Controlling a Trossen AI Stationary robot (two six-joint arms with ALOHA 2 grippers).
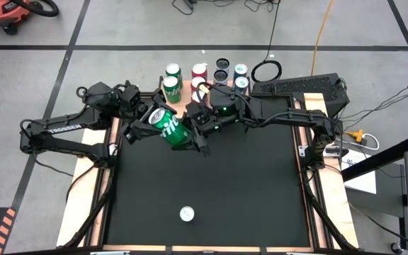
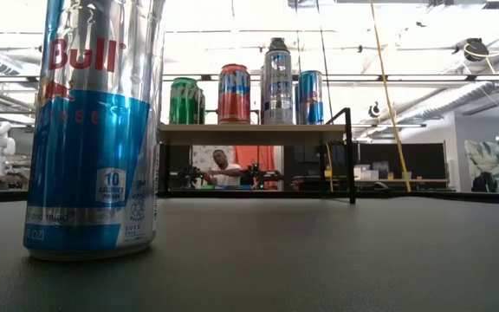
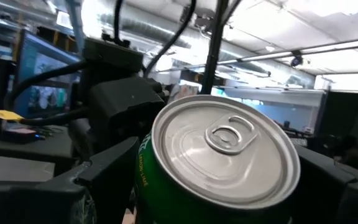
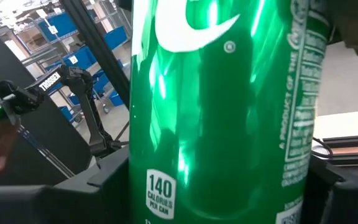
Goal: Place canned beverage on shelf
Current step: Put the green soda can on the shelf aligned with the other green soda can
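1. Seen from overhead, two dark robot arms reach over a black surface and meet near its far edge, just in front of the shelf.
2. A green can lies tilted between the two arms, raised off the surface, with its silver top pointing toward the left arm.
3. The left end effector sits at the top end of the green can. In its wrist view, its dark fingers stand spread on either side of the can's silver lid. Whether they press on the can cannot be told.
4. The right end effector is at the can's other side. In its wrist view, the green can wall fills the space between its two dark fingers, which close on the can's sides and hold it.
5. The shelf is a small light-wood board on thin black legs at the far edge of the surface. From table height, four cans stand upright on it in a row: a green can, a red can, a tall silver can and a blue can.
6. From above, more can tops show on the shelf, among them a dark-topped one.
7. A tall blue and silver can stands upright alone near the front edge of the surface, well apart from both arms; from above only its round silver top shows.
8. In the room behind the shelf, a person is partly visible.
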